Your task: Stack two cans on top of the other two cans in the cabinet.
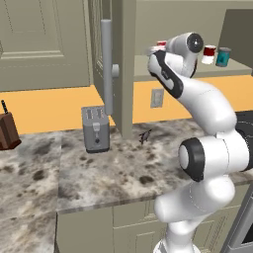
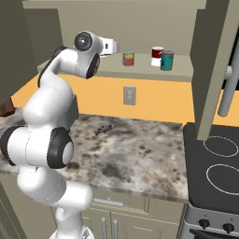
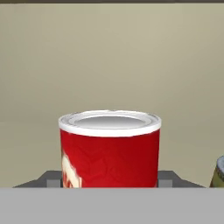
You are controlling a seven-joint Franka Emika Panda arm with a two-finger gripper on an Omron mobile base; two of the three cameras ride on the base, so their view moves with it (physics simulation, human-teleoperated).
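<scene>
Inside the cabinet (image 2: 140, 28) — gripper (image 3: 109, 186) clasping the bright red can (image 3: 109, 151).

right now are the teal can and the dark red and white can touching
Cannot tell. In the right base view the teal can overlaps the dark red and white can.

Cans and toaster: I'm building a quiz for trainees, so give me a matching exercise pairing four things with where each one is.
Things:
1. red can
2. teal can
3. yellow and red can
4. toaster

Places:
A. on the counter
B. between the fingertips of the gripper
C. on the cabinet shelf, right beside the dark-red-and-white can
D. on the shelf, standing apart from the other cans

Pairs: 1-B, 2-C, 3-D, 4-A
</scene>
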